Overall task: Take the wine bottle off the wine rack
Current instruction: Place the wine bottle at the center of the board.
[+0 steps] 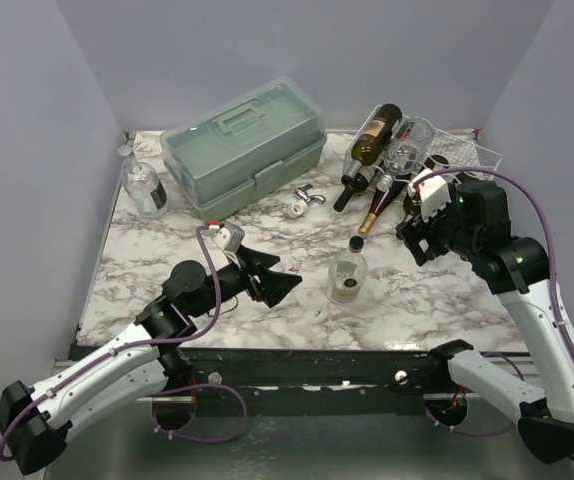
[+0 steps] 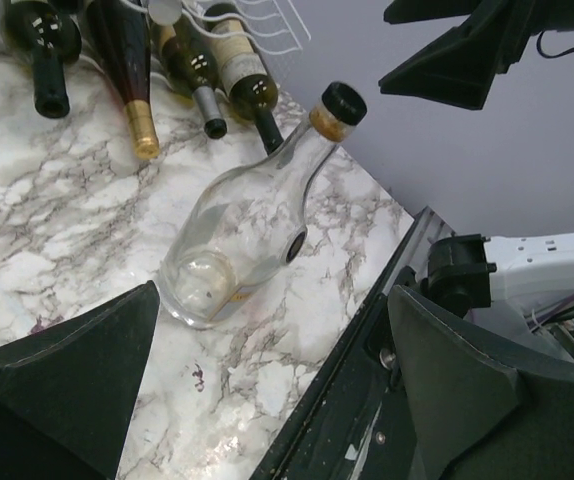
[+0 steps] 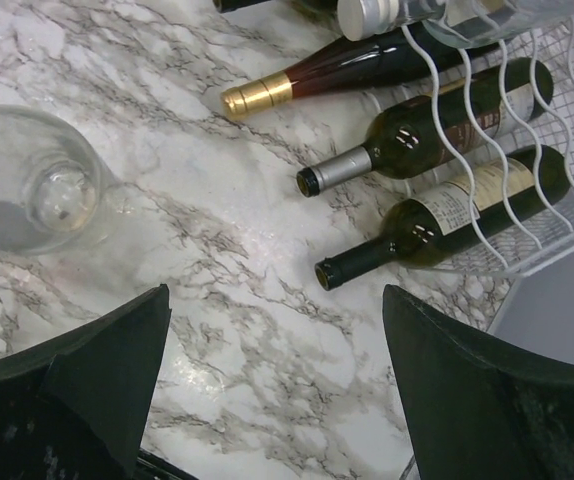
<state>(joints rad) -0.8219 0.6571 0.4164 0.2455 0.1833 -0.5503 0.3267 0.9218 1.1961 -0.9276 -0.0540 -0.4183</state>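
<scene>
The white wire wine rack (image 1: pixel 467 152) stands at the back right, also in the right wrist view (image 3: pixel 527 190). Several dark wine bottles lie in it with necks pointing out: a gold-foil one (image 3: pixel 297 82), a silver-capped one (image 3: pixel 417 135) and a dark green one (image 3: pixel 437 225). One more wine bottle (image 1: pixel 377 130) lies on top beside a clear bottle (image 1: pixel 409 145). My right gripper (image 1: pixel 419 238) (image 3: pixel 277 390) is open and empty, just in front of the rack's necks. My left gripper (image 1: pixel 277 278) (image 2: pixel 267 400) is open and empty at the table's middle front.
A clear empty bottle (image 1: pixel 347 275) (image 2: pixel 257 210) sits on the marble between the grippers. A pale green toolbox (image 1: pixel 242 145) stands at the back. A clear glass bottle (image 1: pixel 147 190) is at the left, small metal pieces (image 1: pixel 307 197) by the toolbox.
</scene>
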